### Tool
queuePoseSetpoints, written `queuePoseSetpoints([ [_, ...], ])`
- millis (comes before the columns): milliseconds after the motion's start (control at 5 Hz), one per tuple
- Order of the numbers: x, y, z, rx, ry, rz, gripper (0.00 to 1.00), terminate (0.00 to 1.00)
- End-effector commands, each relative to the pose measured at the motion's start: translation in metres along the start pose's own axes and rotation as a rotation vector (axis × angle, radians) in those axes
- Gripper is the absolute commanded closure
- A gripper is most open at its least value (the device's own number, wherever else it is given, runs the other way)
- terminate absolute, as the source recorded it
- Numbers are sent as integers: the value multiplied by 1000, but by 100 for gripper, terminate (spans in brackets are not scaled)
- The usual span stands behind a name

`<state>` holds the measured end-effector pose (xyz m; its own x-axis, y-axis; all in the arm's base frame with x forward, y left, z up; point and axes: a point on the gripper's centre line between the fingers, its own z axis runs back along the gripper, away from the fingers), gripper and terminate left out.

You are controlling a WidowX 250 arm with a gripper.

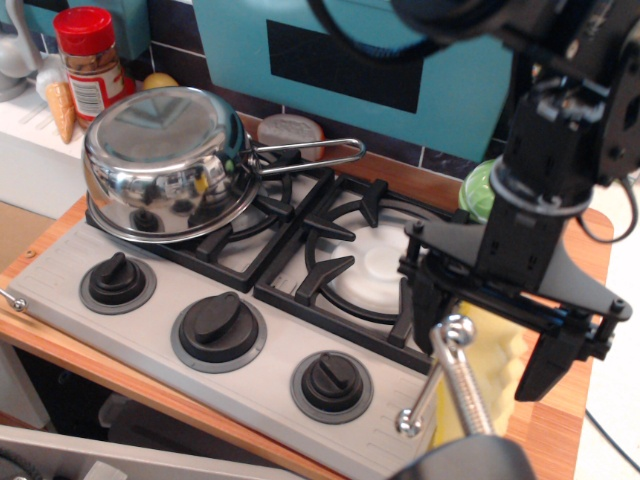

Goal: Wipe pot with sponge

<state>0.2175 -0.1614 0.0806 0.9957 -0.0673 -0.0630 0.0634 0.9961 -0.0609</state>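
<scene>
The pot (165,160) is a shiny steel saucepan lying upside down on the back-left burner, its wire handle (305,152) pointing right. The sponge (497,368), pale yellow with a wavy surface, lies on the wooden counter right of the stove, partly hidden by the gripper and a foreground metal clamp. My gripper (482,352) is open and low over the sponge, with one black finger (424,300) on the sponge's left and the other (553,362) on its right. It holds nothing.
A red-capped spice jar (90,62) stands back left. A green cabbage (477,190) sits behind the arm. A teal box (370,60) lines the back. Three knobs (217,328) front the grey stove. A metal clamp (462,385) juts up in the foreground.
</scene>
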Motion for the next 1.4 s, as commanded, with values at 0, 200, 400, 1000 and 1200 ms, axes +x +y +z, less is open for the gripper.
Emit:
queuePoseSetpoints([
  [0, 8, -1, 6, -39, -16, 1, 100, 0],
  [200, 15, 12, 21, -27, -8, 8, 100, 0],
  [400, 20, 55, 60, -87, -23, 4, 100, 0],
  [1000, 24, 201, 121, -113, -102, -12, 100, 0],
  [1200, 27, 230, 129, -118, -126, -18, 100, 0],
])
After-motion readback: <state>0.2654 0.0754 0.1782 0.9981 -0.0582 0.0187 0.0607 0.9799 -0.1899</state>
